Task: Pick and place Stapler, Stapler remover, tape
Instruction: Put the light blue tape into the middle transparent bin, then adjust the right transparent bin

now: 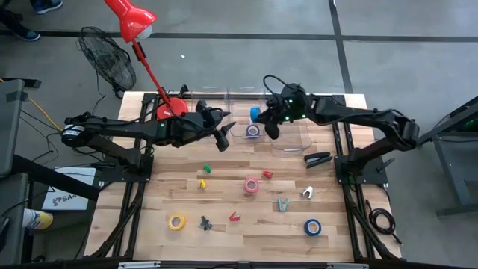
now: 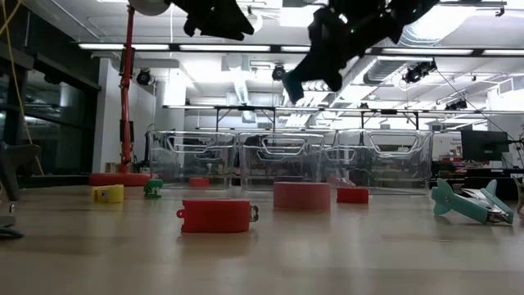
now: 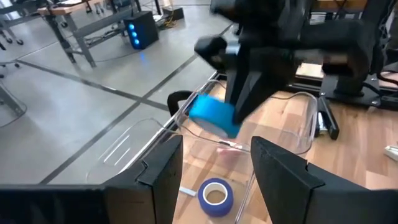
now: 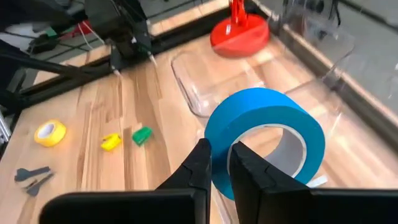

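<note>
My right gripper (image 1: 270,127) is shut on a blue tape roll (image 4: 267,134), held in the air over the clear bins (image 1: 287,140) at the table's far middle. My left gripper (image 3: 214,146) hangs open beside it, above a bin, with nothing between its fingers. Below it a purple-blue tape roll (image 3: 215,195) lies flat on the bin's floor. A black stapler (image 1: 317,159) lies on the wood right of the bins. Pink (image 1: 252,184), yellow (image 1: 177,222) and blue (image 1: 312,227) tape rolls and several small staple removers, such as a red one (image 1: 267,174), lie on the near half. My right gripper pinches the wall of the blue roll (image 4: 219,163), with one finger inside the ring's open centre (image 4: 252,171) and the other outside it (image 4: 198,167). The fingers slant down from the table's right side. The roll is lifted clear, tilted, above a clear bin.
A red lamp stands with its round base (image 1: 172,108) at the far left, its stem leaning out over the table's edge. The clear bins' upright walls (image 2: 286,160) line the far side. Bare wood shows between the scattered small items on the near half.
</note>
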You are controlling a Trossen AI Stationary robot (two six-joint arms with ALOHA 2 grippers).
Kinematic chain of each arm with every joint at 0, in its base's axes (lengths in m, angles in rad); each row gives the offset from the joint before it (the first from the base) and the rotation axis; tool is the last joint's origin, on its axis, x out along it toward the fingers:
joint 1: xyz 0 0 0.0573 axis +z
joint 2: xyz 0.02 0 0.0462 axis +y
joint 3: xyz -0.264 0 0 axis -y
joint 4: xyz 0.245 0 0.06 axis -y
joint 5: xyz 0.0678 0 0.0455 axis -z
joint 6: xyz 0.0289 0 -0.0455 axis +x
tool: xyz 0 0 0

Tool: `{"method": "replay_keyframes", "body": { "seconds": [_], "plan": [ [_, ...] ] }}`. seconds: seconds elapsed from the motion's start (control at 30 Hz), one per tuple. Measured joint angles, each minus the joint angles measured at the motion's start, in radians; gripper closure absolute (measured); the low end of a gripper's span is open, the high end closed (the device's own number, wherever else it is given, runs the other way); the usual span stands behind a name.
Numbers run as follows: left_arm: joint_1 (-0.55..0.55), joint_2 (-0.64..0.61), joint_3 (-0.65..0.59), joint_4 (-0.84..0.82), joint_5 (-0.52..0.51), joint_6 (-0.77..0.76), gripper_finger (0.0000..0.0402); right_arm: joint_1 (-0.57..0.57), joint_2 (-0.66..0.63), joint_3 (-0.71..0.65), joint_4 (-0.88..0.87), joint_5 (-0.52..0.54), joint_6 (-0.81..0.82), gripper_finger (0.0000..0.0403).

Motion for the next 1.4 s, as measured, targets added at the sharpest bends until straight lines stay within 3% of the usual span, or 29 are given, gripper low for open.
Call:
{"method": "replay_keyframes", "body": {
  "seconds": [0.37, 0.7, 1.13, 1.4],
  "plan": [
    [0.0, 0.0, 0.0, -0.074, -0.022, -0.078, 0.0215, -0.037, 0.184, 0.0, 0.002, 0.096, 0.143, 0.0377],
    [0.0, 0.0, 0.0, -0.174, -0.022, -0.166, 0.0215, -0.04, 0.224, 0.0, 0.003, 0.122, 0.208, 0.0364],
    [0.0, 0.0, 0.0, -0.175, -0.022, -0.179, 0.0215, -0.04, 0.221, 0.0, -0.029, 0.106, 0.23, 0.0261],
    [0.0, 0.0, 0.0, -0.175, -0.02, -0.179, 0.0215, -0.071, 0.11, 0.03, -0.217, 0.103, 0.119, 0.0231]
  ]
}}
